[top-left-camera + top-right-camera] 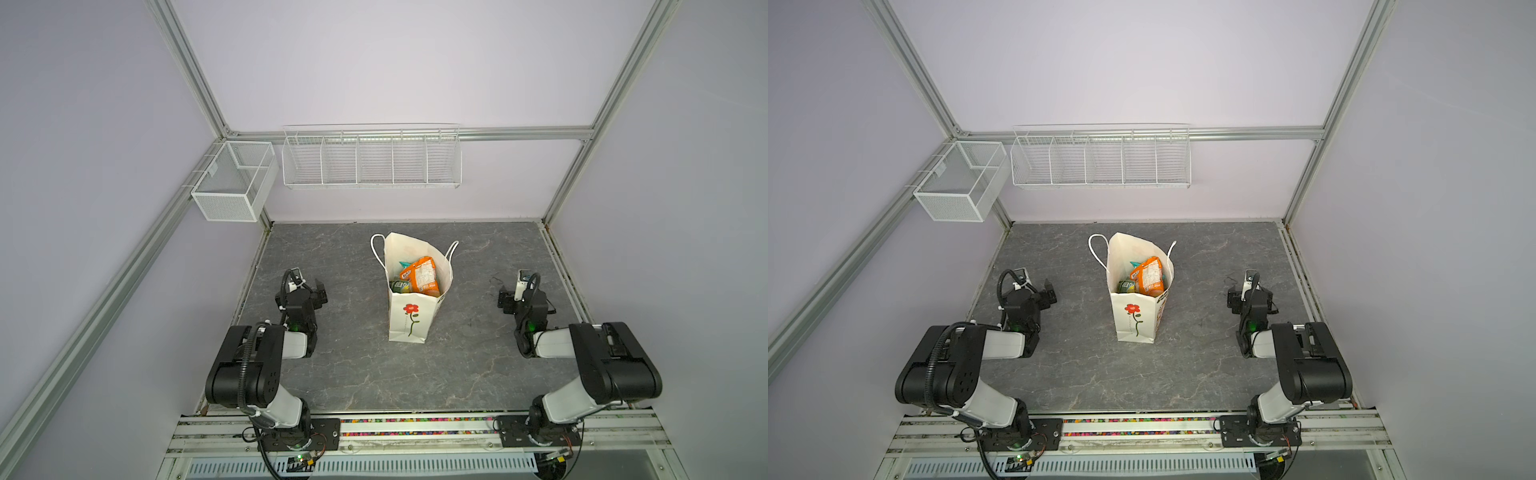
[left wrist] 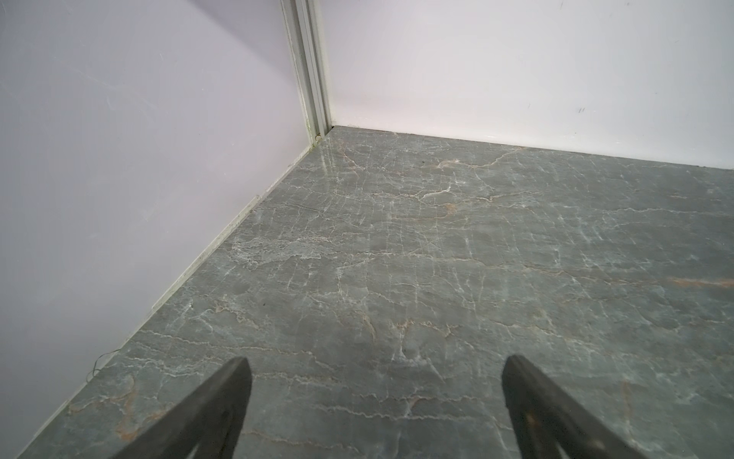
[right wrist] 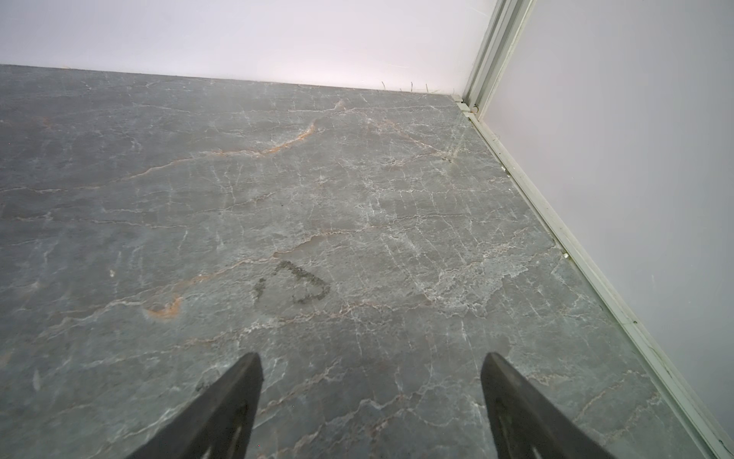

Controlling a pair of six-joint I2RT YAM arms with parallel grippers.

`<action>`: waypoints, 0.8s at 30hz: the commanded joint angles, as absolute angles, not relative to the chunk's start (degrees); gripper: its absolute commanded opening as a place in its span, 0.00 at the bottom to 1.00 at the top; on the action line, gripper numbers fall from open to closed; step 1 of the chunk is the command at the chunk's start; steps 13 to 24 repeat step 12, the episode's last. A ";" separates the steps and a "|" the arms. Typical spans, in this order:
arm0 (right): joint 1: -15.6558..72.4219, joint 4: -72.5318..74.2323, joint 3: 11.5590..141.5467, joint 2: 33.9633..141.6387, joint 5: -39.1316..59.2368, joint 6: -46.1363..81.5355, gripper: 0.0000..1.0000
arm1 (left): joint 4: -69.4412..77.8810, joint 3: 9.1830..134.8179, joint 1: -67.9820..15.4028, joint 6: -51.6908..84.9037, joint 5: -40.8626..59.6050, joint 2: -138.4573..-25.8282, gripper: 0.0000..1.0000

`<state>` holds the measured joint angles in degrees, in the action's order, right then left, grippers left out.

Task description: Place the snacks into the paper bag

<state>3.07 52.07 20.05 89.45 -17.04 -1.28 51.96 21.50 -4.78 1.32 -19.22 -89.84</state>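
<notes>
The left arm (image 1: 257,365) and the right arm (image 1: 598,365) have the same build: bulky matte black joint housings joined by pale grey-white links. A ribbed black cable (image 1: 244,365) runs along the left arm's near joints. A small green light (image 1: 294,328) glows by each wrist. Each black base plate (image 1: 326,430) carries small pale screw heads. The jaws are dark, tapered blades with slotted cut-outs.

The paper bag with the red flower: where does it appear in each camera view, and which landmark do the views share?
In a top view: paper bag upright, mid-table.
In a top view: paper bag upright, mid-table.
Left wrist: not in it.
Right wrist: not in it.
Shared landmark: grey marbled tabletop.
</notes>
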 commanded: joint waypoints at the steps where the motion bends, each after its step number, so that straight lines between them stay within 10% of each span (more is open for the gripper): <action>1: 2.79 52.81 20.83 88.21 -16.69 -0.88 0.89 | 52.29 22.43 -4.48 1.62 -18.59 -89.12 0.99; 24: 2.76 52.74 20.83 88.19 -16.69 -0.93 0.89 | 52.29 22.45 -4.46 1.61 -18.63 -89.17 0.99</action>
